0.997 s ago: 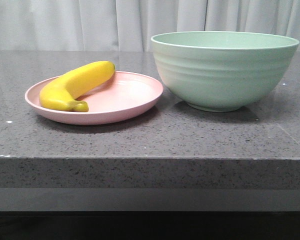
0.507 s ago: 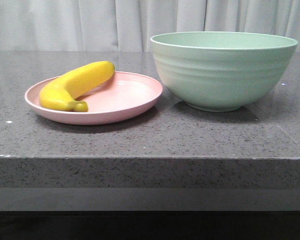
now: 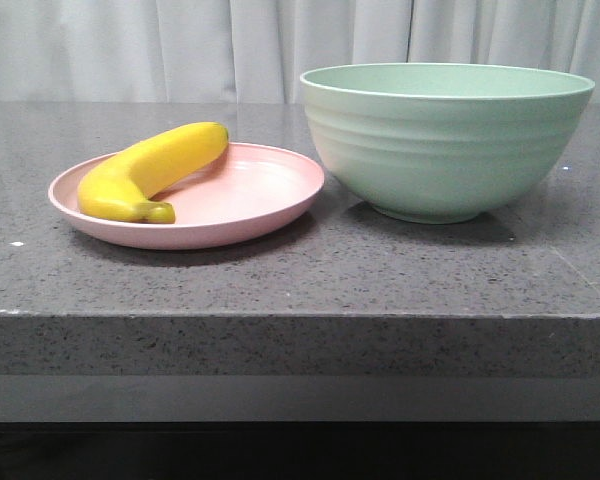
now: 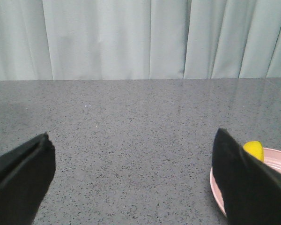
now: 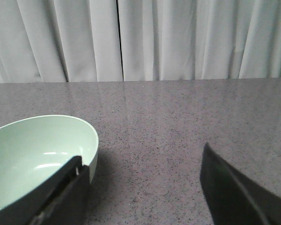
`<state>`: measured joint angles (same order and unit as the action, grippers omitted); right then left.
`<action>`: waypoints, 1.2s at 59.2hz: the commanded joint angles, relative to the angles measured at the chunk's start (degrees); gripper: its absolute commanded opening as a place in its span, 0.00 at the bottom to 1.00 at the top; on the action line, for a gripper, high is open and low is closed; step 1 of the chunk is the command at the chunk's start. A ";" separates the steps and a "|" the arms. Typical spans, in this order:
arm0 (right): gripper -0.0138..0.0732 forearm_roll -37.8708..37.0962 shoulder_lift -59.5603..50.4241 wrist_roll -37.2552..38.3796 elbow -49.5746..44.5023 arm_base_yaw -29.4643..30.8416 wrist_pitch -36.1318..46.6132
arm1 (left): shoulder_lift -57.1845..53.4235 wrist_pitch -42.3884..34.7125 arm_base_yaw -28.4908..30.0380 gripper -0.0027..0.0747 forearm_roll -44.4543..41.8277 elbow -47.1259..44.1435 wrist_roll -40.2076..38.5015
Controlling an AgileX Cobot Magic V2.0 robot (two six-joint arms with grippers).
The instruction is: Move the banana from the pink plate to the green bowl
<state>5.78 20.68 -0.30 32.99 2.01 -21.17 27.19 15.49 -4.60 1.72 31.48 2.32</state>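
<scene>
The yellow banana (image 3: 152,171) lies on the left half of the pale pink plate (image 3: 260,195), on the dark stone table. The mint-green bowl (image 3: 445,140) stands right of the plate, empty as far as I see. Neither gripper shows in the front view. In the left wrist view my left gripper (image 4: 131,164) is open over bare table, with the plate's rim (image 4: 215,185) and the banana's end (image 4: 254,150) just past one finger. In the right wrist view my right gripper (image 5: 143,183) is open and empty, with the bowl (image 5: 37,154) behind one finger.
The grey speckled table (image 3: 300,270) ends in a front edge close to the camera. A pale curtain (image 3: 280,40) hangs behind the table.
The plate, banana and bowl have kept their places; the view has shifted by a pixel or two at most.
</scene>
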 commanded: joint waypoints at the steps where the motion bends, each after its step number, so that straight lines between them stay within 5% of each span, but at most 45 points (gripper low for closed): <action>1: 0.78 -0.05 0.92 -0.45 2.00 0.19 4.41 | 1.22 -5.27 0.03 0.87 2.41 2.27 -0.30; 16: 0.78 -0.05 0.92 -0.45 2.00 0.19 4.41 | 10.31 3.75 -2.97 0.84 5.62 8.90 -0.19; 46: 0.78 -0.05 0.92 -0.45 2.00 0.19 4.41 | 45.86 18.65 -22.44 0.84 5.62 32.52 -0.27; 71: 0.78 -0.05 0.92 -0.45 2.00 0.19 4.41 | 60.85 19.62 -22.99 0.84 5.62 37.61 -0.27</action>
<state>5.78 20.68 -0.30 32.99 2.01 -21.17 88.35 37.47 -27.15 6.63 66.91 2.32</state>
